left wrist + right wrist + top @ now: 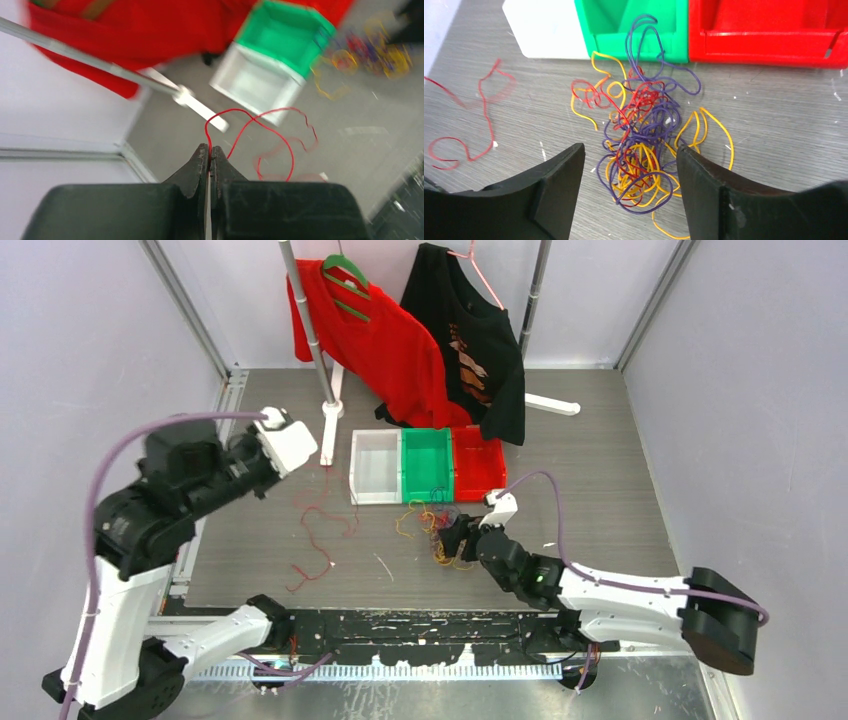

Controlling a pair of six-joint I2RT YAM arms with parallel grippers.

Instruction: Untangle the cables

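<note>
Smooth plastic-coated cables point(644, 135) on a matt, scuffed wood-grain table point(774, 110); green bin point(609, 42) of glossy plastic.

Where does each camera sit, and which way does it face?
Top external: fixed above and behind, looking down on the grey table; left arm and right arm show.
Left wrist: on the left arm, looking down past the shut left gripper pinching a thin red wire cable.
Right wrist: low, facing the tangle of thin red, yellow and purple cables; the open right gripper frames it.
Shared: both wrist views show the green plastic bin.
</note>
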